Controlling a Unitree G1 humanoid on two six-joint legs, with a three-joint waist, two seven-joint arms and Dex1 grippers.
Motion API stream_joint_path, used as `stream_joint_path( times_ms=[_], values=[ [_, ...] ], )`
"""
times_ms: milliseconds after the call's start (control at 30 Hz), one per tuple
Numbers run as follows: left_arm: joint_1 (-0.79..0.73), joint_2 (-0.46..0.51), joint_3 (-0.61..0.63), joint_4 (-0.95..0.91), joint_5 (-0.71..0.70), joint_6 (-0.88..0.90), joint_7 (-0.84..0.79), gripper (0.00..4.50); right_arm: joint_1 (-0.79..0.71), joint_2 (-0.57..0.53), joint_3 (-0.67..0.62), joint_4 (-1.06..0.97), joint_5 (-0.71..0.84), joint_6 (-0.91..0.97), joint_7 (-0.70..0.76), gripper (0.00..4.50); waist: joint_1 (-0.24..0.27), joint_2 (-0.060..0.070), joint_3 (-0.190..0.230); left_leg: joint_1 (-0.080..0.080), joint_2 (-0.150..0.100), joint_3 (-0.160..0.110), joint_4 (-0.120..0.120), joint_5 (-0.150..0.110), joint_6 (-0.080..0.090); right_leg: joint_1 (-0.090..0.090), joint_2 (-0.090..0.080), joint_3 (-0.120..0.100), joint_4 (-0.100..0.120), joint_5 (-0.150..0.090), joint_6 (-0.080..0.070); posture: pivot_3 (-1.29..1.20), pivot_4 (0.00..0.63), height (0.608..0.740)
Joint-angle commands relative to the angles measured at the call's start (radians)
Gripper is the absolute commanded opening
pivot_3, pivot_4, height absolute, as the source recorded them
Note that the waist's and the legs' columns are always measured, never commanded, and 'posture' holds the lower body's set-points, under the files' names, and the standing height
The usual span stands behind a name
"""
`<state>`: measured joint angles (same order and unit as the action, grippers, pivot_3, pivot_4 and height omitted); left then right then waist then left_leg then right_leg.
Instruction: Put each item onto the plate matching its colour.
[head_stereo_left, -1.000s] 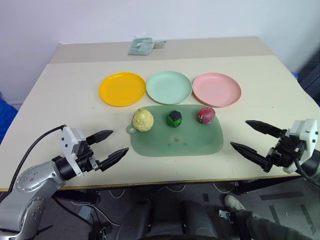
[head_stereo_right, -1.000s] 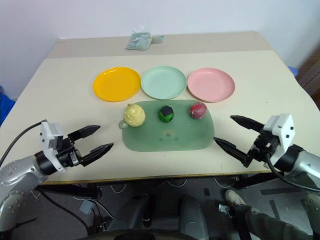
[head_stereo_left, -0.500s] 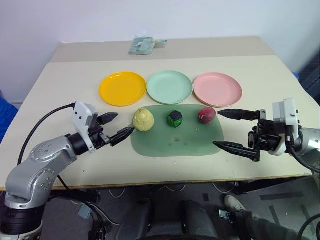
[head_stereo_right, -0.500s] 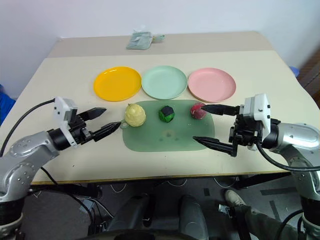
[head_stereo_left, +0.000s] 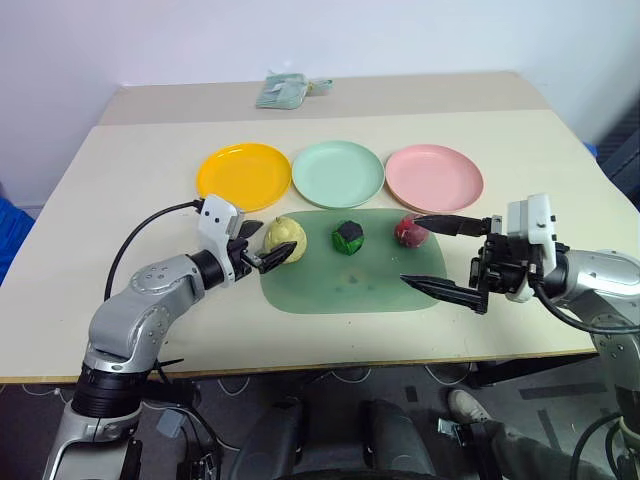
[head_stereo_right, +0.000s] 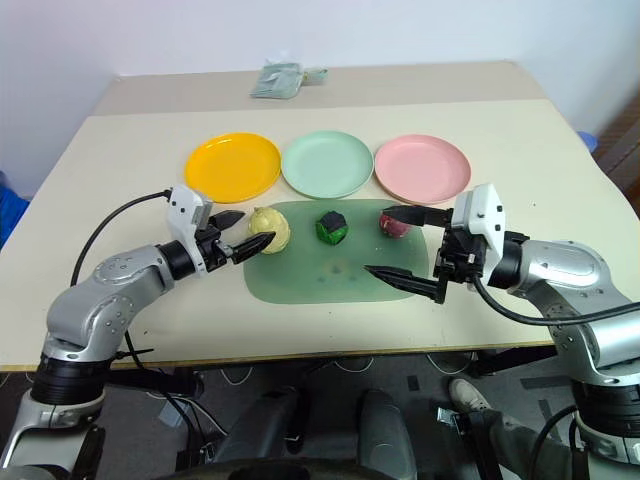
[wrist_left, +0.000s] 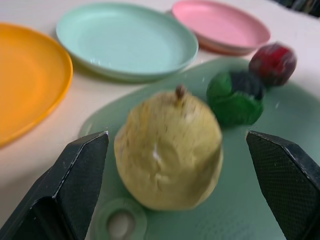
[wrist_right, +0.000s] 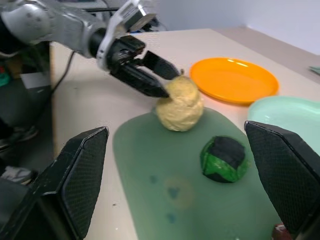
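The right gripper (wrist_right: 180, 185) has its two black fingers spread wide, one finger (wrist_right: 75, 175) on each side of the scene ahead. Between them lies the green mat (wrist_right: 160, 170), with the dark green-and-black item (wrist_right: 225, 159) resting on it just ahead of the gripper, closer to one finger. Farther along the mat sits the pale yellow item (wrist_right: 180, 106). Beyond it, the left gripper (wrist_right: 159, 76) reaches in with its jaws apart, its fingertips at the yellow item's far side. The orange-yellow plate (wrist_right: 235, 80) lies past the mat, and the rim of the pale mint green plate (wrist_right: 285, 112) shows beside it. A sliver of the dark red item (wrist_right: 280, 234) peeks in near one finger.
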<state>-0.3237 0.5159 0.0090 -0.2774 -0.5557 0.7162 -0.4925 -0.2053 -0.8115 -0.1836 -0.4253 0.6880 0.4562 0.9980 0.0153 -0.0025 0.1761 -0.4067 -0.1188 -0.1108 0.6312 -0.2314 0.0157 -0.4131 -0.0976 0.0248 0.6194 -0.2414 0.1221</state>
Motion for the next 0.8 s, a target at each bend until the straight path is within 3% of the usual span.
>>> stream_joint_path(
  times_ms=[33, 200, 367, 600, 800],
  values=[
    [-0.038, -0.008, -0.014, 0.008, 0.034, -0.034, -0.019, 4.5, -0.021, 0.013, -0.004, -0.023, 0.0, 0.022, -0.05, 4.46, 0.001, 0.0, 0.0, 0.0, 0.0, 0.0, 0.0, 0.0, 0.0, 0.0, 0.0, 0.0, 0.0, 0.0, 0.0, 0.0, 0.15, 0.74],
    [-0.067, -0.034, -0.036, 0.069, 0.081, -0.044, -0.02, 4.5, -0.028, 0.02, -0.002, -0.04, 0.006, 0.049, -0.093, 4.46, 0.0, 0.0, 0.0, 0.0, 0.0, 0.0, 0.0, 0.0, 0.0, 0.0, 0.0, 0.0, 0.0, 0.0, 0.0, 0.0, 0.15, 0.74],
    [-0.089, -0.086, -0.048, 0.096, 0.119, -0.059, -0.009, 2.42, -0.03, 0.02, -0.011, -0.06, 0.016, 0.067, -0.121, 4.5, 0.0, 0.0, 0.0, 0.0, 0.0, 0.0, 0.0, 0.0, 0.0, 0.0, 0.0, 0.0, 0.0, 0.0, 0.0, 0.0, 0.15, 0.74],
    [-0.166, -0.169, 0.059, 0.173, 0.151, -0.09, 0.124, 2.39, -0.026, 0.021, -0.015, -0.041, -0.003, 0.041, -0.125, 4.5, 0.002, -0.001, 0.0, 0.0, 0.0, 0.0, 0.001, 0.0, 0.0, 0.0, 0.0, -0.001, 0.001, 0.0, 0.0, 0.0, 0.15, 0.74],
    [-0.415, -0.22, 0.175, 0.5, 0.256, -0.261, 0.362, 2.39, -0.067, 0.078, 0.022, -0.003, -0.048, -0.005, -0.15, 4.5, 0.001, -0.002, 0.001, -0.001, -0.001, -0.001, 0.001, 0.001, -0.001, 0.0, 0.001, -0.001, 0.001, 0.002, 0.002, 0.0, 0.15, 0.74]
  ],
)
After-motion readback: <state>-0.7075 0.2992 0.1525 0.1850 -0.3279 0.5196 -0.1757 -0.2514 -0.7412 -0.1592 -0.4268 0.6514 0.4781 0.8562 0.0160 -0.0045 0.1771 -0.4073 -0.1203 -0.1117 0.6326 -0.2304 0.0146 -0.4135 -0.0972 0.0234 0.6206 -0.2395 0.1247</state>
